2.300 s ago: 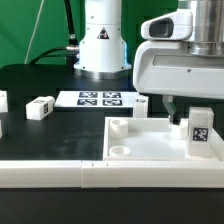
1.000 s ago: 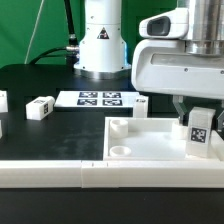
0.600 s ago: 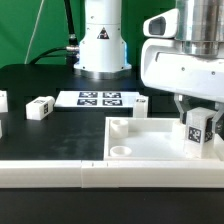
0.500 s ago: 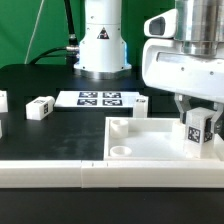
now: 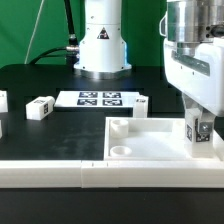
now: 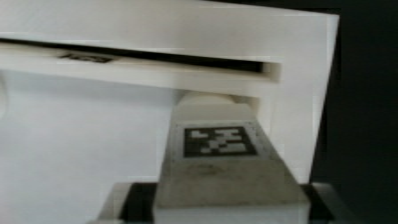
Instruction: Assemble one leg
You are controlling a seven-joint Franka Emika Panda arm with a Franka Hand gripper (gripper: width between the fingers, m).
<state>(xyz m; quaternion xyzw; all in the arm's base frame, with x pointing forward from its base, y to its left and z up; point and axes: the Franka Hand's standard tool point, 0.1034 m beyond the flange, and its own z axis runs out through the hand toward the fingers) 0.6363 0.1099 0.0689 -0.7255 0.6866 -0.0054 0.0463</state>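
Observation:
A small white leg (image 5: 200, 136) with a black-and-white tag stands upright at the near corner of the large white tray-like panel (image 5: 150, 140) on the exterior view's right. My gripper (image 5: 200, 122) comes down from above and is shut on the leg, one finger on each side. In the wrist view the leg (image 6: 222, 150) fills the middle, its tag facing the camera, with my dark fingers (image 6: 143, 200) pressed against its sides. The panel's white surface (image 6: 89, 120) lies under it.
The marker board (image 5: 100, 98) lies behind the panel. Another white leg (image 5: 41, 107) lies on the black table at the exterior view's left, and a further white part (image 5: 3, 101) shows at the left edge. The robot base (image 5: 103, 45) stands at the back.
The wrist has turned about its vertical axis with the leg held in it, so the leg's tag face has swung away from the exterior camera. The leg stays at the panel's corner.

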